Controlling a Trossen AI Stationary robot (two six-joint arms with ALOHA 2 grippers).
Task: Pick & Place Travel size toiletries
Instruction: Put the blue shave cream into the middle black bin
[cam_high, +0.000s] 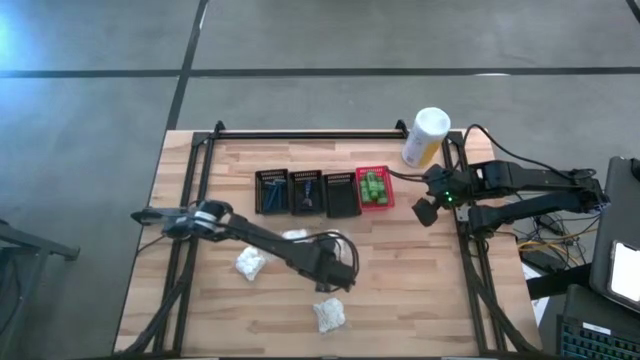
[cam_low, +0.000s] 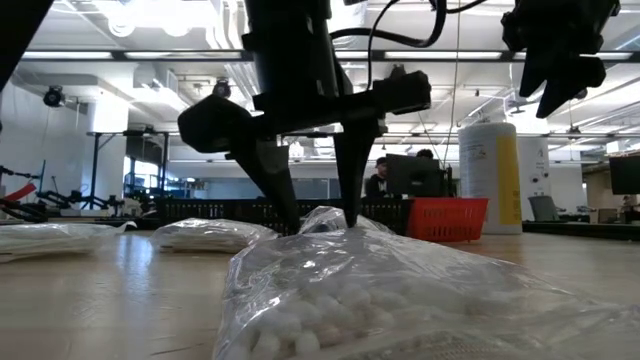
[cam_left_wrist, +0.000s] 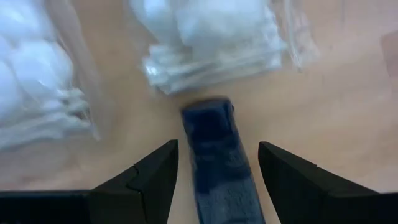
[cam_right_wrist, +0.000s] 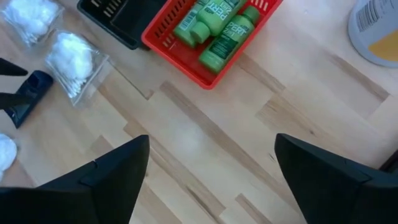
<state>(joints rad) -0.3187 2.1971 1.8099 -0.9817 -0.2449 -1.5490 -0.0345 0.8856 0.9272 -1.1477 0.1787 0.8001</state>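
A slim dark blue tube (cam_left_wrist: 214, 162) lies flat on the wooden table. My left gripper (cam_left_wrist: 217, 147) is open and points down over it, one finger on each side with a gap to both. In the high view my left gripper (cam_high: 335, 280) hides the tube. Four white puffy bundles (cam_high: 250, 262) (cam_high: 293, 237) (cam_high: 328, 315) lie on the table around it. Green bottles (cam_right_wrist: 214, 28) lie in the red basket (cam_high: 375, 205). My right gripper (cam_high: 428, 210) is open and hovers near the red basket, holding nothing.
Three black baskets (cam_high: 305, 190) stand in a row left of the red one, near the far edge. A tall white-and-yellow canister (cam_high: 425, 135) stands at the far right corner. In the low view a white bundle (cam_low: 380, 290) fills the foreground in front of my left gripper (cam_low: 318, 215).
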